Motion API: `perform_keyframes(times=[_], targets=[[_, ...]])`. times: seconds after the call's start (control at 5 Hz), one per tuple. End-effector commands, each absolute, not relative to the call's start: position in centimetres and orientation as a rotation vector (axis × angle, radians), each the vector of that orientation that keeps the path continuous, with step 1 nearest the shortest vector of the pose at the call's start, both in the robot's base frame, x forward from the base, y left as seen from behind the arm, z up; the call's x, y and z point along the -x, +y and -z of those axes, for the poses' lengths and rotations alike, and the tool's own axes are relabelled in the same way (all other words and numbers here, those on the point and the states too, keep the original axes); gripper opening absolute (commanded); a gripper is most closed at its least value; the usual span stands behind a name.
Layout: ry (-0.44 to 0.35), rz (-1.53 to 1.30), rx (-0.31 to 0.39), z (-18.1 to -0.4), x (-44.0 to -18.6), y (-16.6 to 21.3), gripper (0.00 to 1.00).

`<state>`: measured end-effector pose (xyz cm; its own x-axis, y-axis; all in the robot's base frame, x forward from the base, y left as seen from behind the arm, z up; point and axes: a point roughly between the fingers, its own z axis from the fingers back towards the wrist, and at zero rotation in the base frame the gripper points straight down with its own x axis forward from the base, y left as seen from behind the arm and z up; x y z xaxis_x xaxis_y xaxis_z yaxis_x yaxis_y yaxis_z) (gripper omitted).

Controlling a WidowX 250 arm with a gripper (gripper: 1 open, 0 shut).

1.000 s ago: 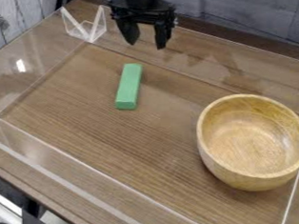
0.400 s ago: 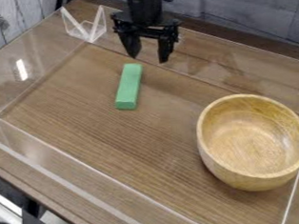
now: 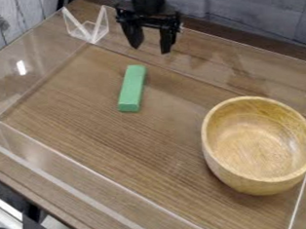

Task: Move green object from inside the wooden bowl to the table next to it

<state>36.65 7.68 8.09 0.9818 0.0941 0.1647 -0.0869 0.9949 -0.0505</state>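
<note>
**A:** Here we are, the green object (image 3: 132, 88) is lying flat on the table (image 3: 92, 140), over at about ten o'clock from the wooden bowl (image 3: 259, 144), and well apart from it. Long axis runs roughly twelve to six, tilted a touch.

**B:** And the bowl's hollow is bare, nothing green in it. So judged from how things lie, the transfer looks done.

**A:** Looks that way. Now the gripper (image 3: 151, 40), up at the twelve o'clock end of the scene, pointing down, fingers spread wide with nothing between them. It sits just past the block's far end, not touching it.

**B:** What's changed in the last second?

**A:** Very little, honestly. A moment back the gripper dipped a shade lower and nearer the block's top end; now it's back up about where it stood a second ago. The fingers were spread just as wide throughout. The block hasn't shifted, and neither has the bowl.

**B:** So a small wobble, no new contact.

**A:** Right, and my read is that this is the tail end: release made, arm clearing away. The one quibble: "next to" the bowl is generous, since the block rests a fair way off, nearer the centre-left of the tabletop.

**B:** The clear acrylic wall (image 3: 22, 66) at nine o'clock is nowhere near being troubled either.
</note>
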Motion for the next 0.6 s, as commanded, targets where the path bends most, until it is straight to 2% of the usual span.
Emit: perform_keyframes(times=[0.0,0.2,0.4], targets=[[-0.223,-0.057,0.032,-10.2,-36.9,8.0,0.0],[-0.219,-0.024,0.035,-10.2,-36.3,7.5,1.0],[-0.227,-0.043,0.044,-11.1,-35.7,6.9,1.0]])
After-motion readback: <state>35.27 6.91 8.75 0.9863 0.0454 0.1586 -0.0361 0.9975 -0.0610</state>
